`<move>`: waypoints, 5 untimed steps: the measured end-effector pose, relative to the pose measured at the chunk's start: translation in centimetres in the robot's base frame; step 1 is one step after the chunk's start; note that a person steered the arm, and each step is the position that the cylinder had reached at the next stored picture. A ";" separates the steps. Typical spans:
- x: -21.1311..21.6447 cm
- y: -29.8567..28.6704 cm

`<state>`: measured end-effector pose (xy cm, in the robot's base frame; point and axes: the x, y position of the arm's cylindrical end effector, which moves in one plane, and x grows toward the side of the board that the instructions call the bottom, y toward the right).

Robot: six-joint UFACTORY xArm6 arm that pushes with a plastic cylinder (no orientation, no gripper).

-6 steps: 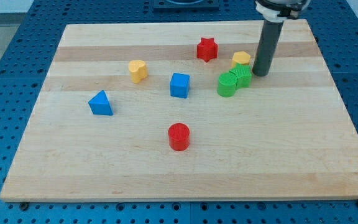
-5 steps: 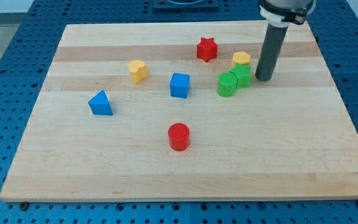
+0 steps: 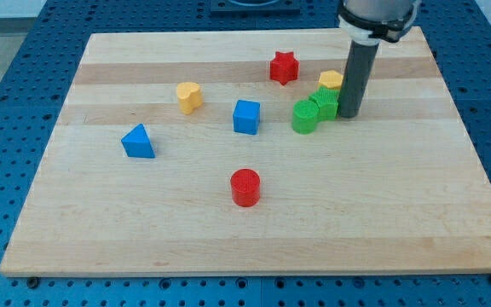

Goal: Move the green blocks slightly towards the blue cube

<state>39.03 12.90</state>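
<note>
Two green blocks sit touching at the view's right of centre: a green cylinder and a second green block just to its upper right. The blue cube stands to their left, a short gap away. My tip is down on the board, pressed against the right side of the second green block. The rod partly hides a yellow block behind the green ones.
A red star lies above the green blocks. A yellow heart-like block and a blue triangular block are at the left. A red cylinder is below the centre. The wooden board rests on a blue perforated table.
My tip has moved left and slightly down against the green blocks. Both green blocks have shifted a little left, towards the blue cube.
</note>
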 end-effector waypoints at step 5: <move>-0.9 -0.3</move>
